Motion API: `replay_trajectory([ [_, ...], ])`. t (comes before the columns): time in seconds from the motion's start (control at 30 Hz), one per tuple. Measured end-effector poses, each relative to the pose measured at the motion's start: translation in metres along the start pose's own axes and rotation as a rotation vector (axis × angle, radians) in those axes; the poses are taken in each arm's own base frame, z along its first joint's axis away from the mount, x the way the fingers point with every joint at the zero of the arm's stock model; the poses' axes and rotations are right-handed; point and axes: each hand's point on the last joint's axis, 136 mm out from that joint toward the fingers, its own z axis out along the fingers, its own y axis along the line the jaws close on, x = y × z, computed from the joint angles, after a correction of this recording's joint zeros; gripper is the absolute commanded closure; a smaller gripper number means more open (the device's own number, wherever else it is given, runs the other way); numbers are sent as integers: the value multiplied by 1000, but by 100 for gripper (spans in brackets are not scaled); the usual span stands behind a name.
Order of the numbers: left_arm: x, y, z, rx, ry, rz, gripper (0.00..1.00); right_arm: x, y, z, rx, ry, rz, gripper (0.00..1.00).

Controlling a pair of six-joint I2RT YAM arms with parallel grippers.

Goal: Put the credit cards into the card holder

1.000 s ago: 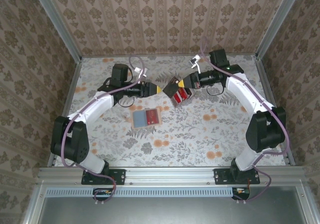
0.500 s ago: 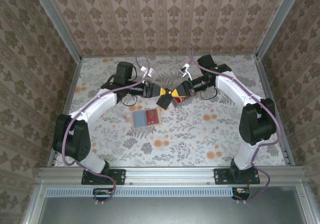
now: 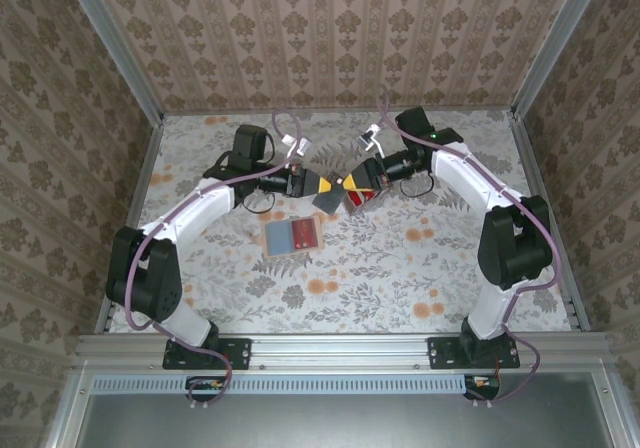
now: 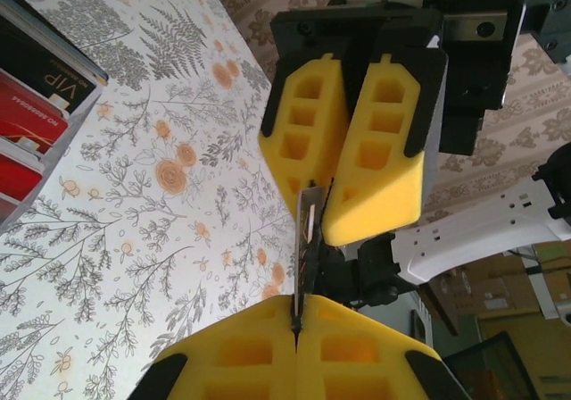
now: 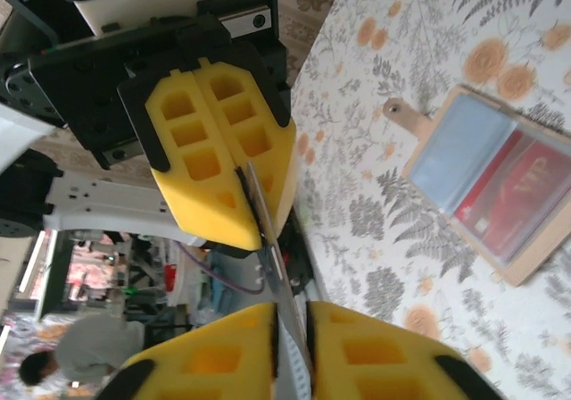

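A dark credit card (image 3: 327,200) hangs edge-on above the table between both grippers. My left gripper (image 3: 329,185) is shut on one end of it; in the left wrist view the thin card (image 4: 303,257) runs up from the pinched left gripper (image 4: 296,321) into the right gripper (image 4: 317,212). My right gripper (image 5: 290,315) stands slightly open, with a gap beside the card (image 5: 277,266). A stack of red and black credit cards (image 3: 363,196) (image 4: 31,105) lies under the right gripper. The tan card holder (image 3: 290,254) (image 5: 532,255) lies open, a red card in its right pocket, the bluish left pocket empty.
Flowered cloth covers the table (image 3: 400,268). Metal frame rails (image 3: 140,188) and patterned walls close it in on the left, right and back. Open cloth lies in front of the holder and to the right.
My left gripper closed on the dark card that the right gripper brought over. The right gripper's jaws have parted a little. Both arms drew together over the table's middle.
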Motion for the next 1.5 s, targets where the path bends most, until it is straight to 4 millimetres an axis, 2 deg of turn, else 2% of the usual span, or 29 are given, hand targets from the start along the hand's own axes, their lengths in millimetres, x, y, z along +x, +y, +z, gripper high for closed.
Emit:
replay_trajectory([
  [0.03, -1, 4, -1, -10, -12, -8, 100, 0, -5, 1, 8, -8, 17, 65],
  [0.13, -1, 20, -2, -54, -45, -42, 100, 1, -21, 1, 47, -45, 62, 51],
  [0.27, -3, 42, -5, -130, -106, -94, 100, -5, -40, -6, 126, -150, 112, 48],
  [0.43, -5, 55, -12, -195, -201, -134, 100, -20, -49, -16, 179, -299, 146, 48],
  [0.6, -16, 53, -21, -214, -301, -136, 100, -33, -48, -19, 164, -399, 164, 49],
  [0.77, -27, 46, -25, -213, -358, -126, 100, -35, -35, -2, 120, -401, 160, 50],
  [0.97, -27, 43, -22, -204, -373, -130, 100, -36, -15, 22, 59, -381, 125, 52],
  [1.13, -26, 43, -22, -198, -380, -145, 100, -37, -17, 31, 43, -374, 143, 55],
  [1.5, -25, 43, -23, -199, -382, -158, 100, -37, -26, 30, 46, -393, 175, 58],
])
